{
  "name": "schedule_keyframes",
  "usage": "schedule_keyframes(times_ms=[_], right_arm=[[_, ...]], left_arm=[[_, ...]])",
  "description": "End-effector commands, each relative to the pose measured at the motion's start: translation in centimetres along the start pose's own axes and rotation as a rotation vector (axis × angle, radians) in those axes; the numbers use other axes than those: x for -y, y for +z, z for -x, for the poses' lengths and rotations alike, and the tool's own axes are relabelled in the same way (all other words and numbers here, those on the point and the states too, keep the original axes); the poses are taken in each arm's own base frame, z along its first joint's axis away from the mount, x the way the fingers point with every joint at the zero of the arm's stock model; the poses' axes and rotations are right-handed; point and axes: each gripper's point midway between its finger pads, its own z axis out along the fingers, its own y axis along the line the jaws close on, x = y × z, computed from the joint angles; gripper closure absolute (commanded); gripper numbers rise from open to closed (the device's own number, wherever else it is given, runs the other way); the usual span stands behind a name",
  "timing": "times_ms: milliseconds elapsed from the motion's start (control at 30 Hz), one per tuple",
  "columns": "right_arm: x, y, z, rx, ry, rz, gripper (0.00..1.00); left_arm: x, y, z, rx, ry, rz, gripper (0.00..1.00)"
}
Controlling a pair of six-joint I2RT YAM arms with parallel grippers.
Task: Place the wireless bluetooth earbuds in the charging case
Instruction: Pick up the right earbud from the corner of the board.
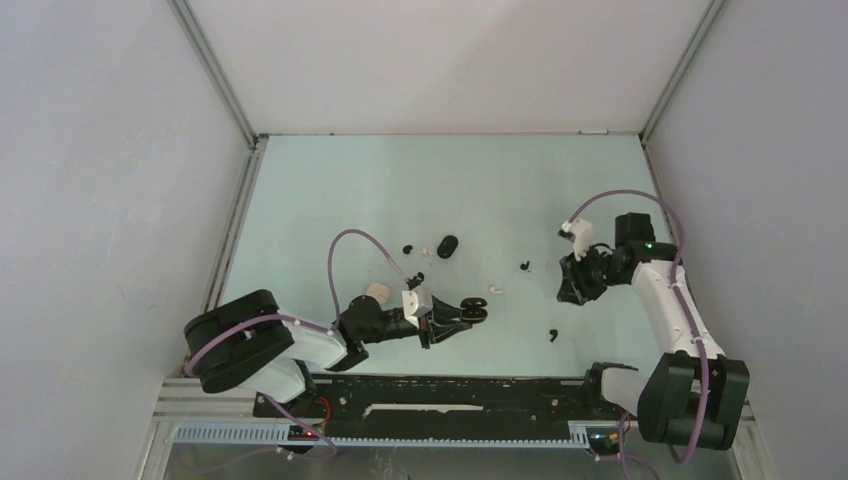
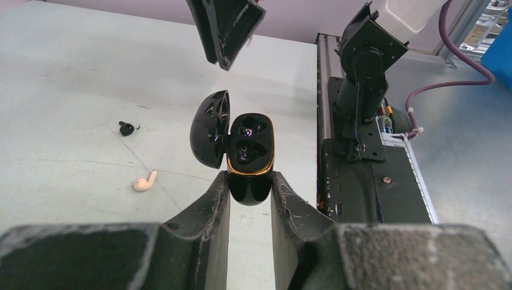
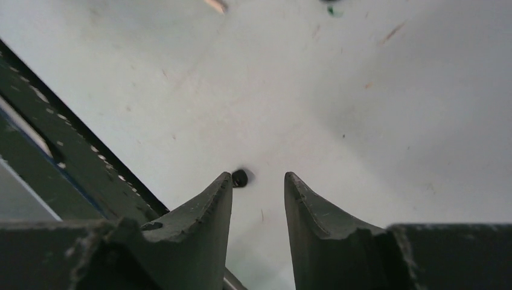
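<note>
My left gripper (image 1: 455,320) is shut on an open black charging case (image 1: 475,312) with a gold rim (image 2: 249,148); its lid stands open to the left and the fingers (image 2: 218,199) pinch its lower end. My right gripper (image 1: 566,290) is open and empty above the table. In the right wrist view a black earbud (image 3: 240,177) lies on the table just beyond the left fingertip of the right gripper (image 3: 258,181); in the top view it lies at the front (image 1: 552,334). A whitish earbud (image 1: 497,287) (image 2: 144,181) and a black earbud (image 1: 525,266) (image 2: 125,128) lie between the grippers.
A closed black case (image 1: 447,245) lies mid-table beside a black bud (image 1: 408,247) and a whitish bud (image 1: 427,247); another black bud (image 1: 419,277) is nearer. A beige object (image 1: 377,292) sits by the left arm. The base rail (image 1: 450,395) runs along the front.
</note>
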Motion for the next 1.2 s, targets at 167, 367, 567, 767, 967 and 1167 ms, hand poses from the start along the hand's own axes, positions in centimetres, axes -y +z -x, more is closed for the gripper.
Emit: schedule_keyframes(times_ms=[167, 367, 567, 767, 967, 1167], right_arm=[[1.8, 2.7, -4.1, -0.364, -0.030, -0.202, 0.58], [1.6, 5.0, -5.8, -0.503, -0.047, -0.198, 0.60], [1.2, 6.3, -6.7, -0.582, -0.076, -0.197, 0.55], [0.2, 7.2, -7.0, -0.597, -0.083, -0.155, 0.55], [-0.5, 7.2, -6.9, -0.594, -0.103, -0.121, 0.49], [-0.9, 6.8, -8.2, -0.663, -0.182, -0.113, 0.47]], left_arm=[[-0.4, 0.2, 3.0, 0.094, 0.034, 0.013, 1.00], [-0.7, -0.1, 3.1, 0.092, 0.042, 0.031, 1.00], [-0.8, -0.3, 3.0, 0.085, 0.053, 0.038, 1.00], [-1.0, -0.3, 2.7, 0.070, 0.063, 0.043, 1.00], [-1.1, -0.3, 2.7, 0.063, 0.065, 0.044, 1.00], [-1.2, -0.3, 2.5, 0.055, 0.065, 0.047, 1.00]])
